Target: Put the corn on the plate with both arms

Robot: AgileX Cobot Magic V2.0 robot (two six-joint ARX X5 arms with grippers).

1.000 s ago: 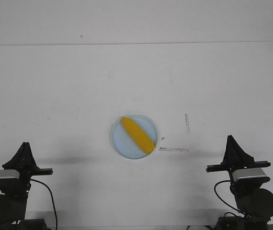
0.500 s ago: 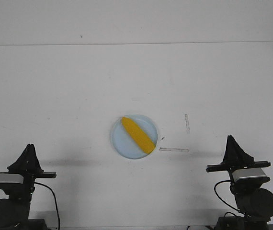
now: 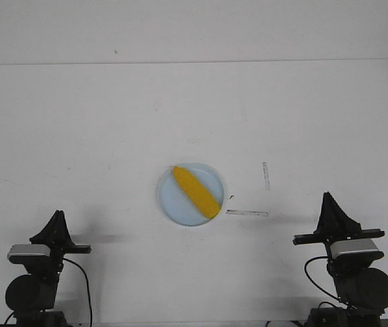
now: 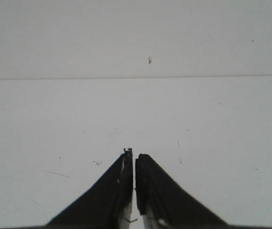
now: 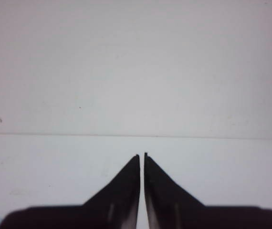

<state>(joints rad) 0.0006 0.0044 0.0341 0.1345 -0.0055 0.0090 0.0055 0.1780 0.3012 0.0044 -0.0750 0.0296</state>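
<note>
The yellow corn (image 3: 197, 191) lies diagonally on the pale blue plate (image 3: 171, 201) in the middle of the white table. My left gripper (image 3: 58, 215) is shut and empty at the near left, well away from the plate; the left wrist view shows it (image 4: 134, 153) over bare table only. My right gripper (image 3: 329, 197) is shut and empty at the near right; the right wrist view shows it (image 5: 141, 155) over bare table. The corn is out of both wrist views; the plate's edge shows at the lower left of the right one.
Two thin tape marks lie right of the plate, one upright (image 3: 266, 175) and one flat (image 3: 247, 213). The table's far edge (image 3: 194, 63) meets a white wall. A small dark speck (image 3: 115, 51) sits on the wall.
My left arm has drawn back toward the near edge and shifted right, sitting lower in the front view. The right arm, corn and plate have not moved.
</note>
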